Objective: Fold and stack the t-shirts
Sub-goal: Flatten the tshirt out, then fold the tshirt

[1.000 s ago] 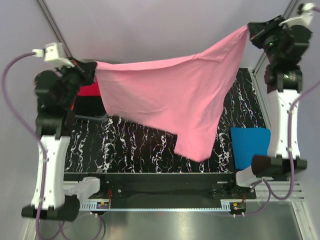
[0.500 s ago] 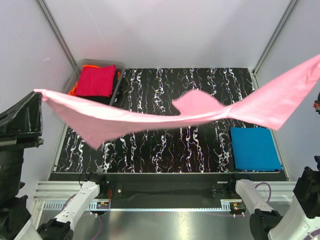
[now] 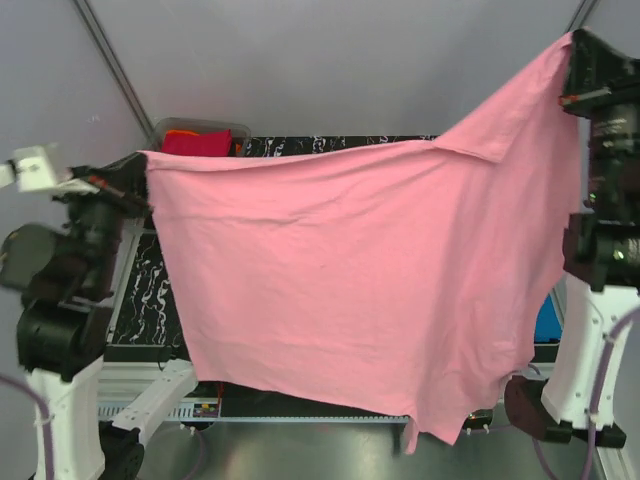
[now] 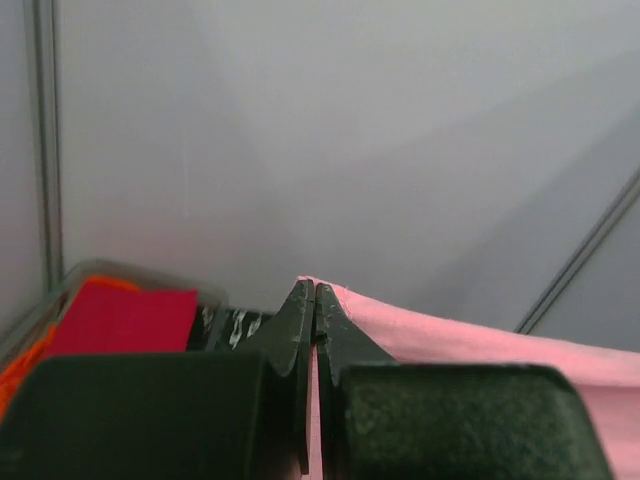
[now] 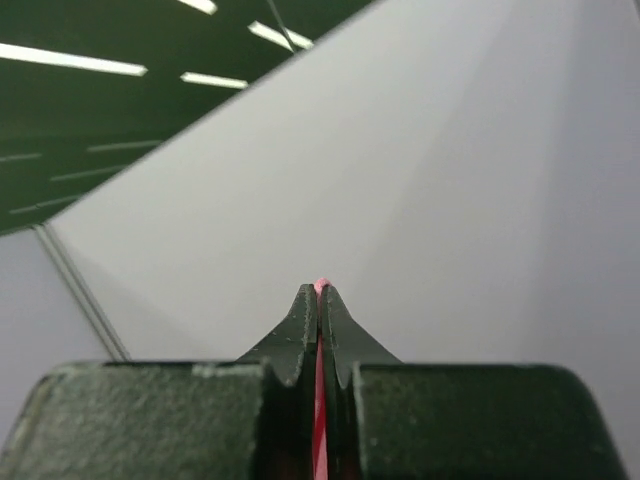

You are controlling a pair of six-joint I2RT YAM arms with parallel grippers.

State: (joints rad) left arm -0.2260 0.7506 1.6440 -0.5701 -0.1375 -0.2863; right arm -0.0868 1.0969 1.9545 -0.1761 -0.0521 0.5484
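The pink t-shirt hangs in the air, spread wide like a big sheet between the two arms. It is soft and all one colour, with a few light creases. Its top edge climbs from left to right, so the right corner is the higher one. Its bottom edge hangs low at the near side, and a little strip of cloth dangles from the lowest part. The shirt hides most of the black table with white marks.

The left gripper is pinched tight on the top left corner, and pink cloth runs out from between its fingers. The left arm stands tall at the left side, and its wrist reaches in toward the shirt.

The right gripper is squeezed tight on the top right corner. A thin pink line shows between its fingers. The right arm is stretched up high at the right side.

At the far left, a clear bin holds a crimson shirt. A small bit of the blue shirt peeks out at the near right, past the pink shirt's edge.
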